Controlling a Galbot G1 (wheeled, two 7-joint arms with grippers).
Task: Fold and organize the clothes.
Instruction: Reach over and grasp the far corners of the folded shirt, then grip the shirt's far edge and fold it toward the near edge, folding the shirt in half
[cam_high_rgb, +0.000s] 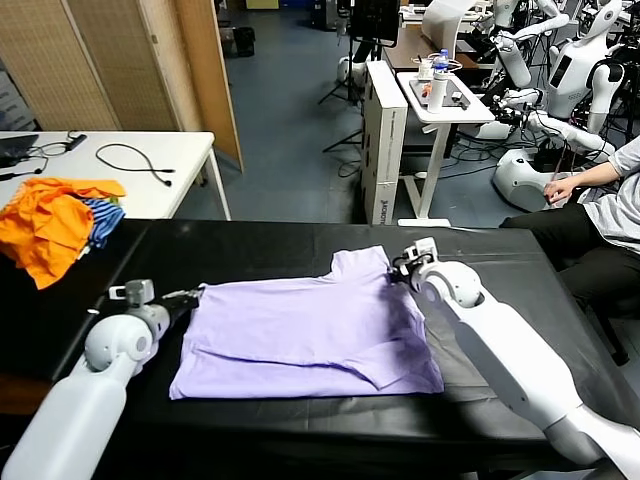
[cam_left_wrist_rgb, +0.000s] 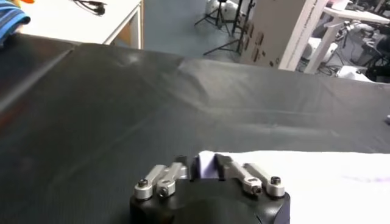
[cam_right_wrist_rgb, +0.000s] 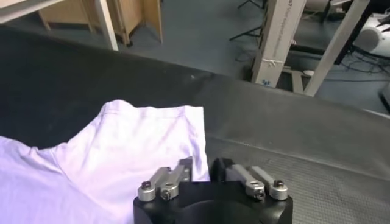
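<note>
The pale lilac T-shirt (cam_high_rgb: 300, 335) lies flat on the black table (cam_high_rgb: 520, 260), with a sleeve sticking out at its far right and fold creases near the front. The face that shows is plain. My left gripper (cam_high_rgb: 190, 296) is at the shirt's far left corner, and in the left wrist view (cam_left_wrist_rgb: 206, 167) its jaws are closing on that corner of the cloth (cam_left_wrist_rgb: 317, 176). My right gripper (cam_high_rgb: 398, 268) is at the outer edge of the far right sleeve, and in the right wrist view (cam_right_wrist_rgb: 201, 170) its jaws are closing on the hem of the shirt (cam_right_wrist_rgb: 122, 152).
A pile of orange and blue-striped garments (cam_high_rgb: 55, 225) lies at the table's far left. A white table (cam_high_rgb: 150, 185) with a black cable stands behind it. A seated person (cam_high_rgb: 610, 205) is at the right, and a white cabinet (cam_high_rgb: 385, 140) stands behind the table.
</note>
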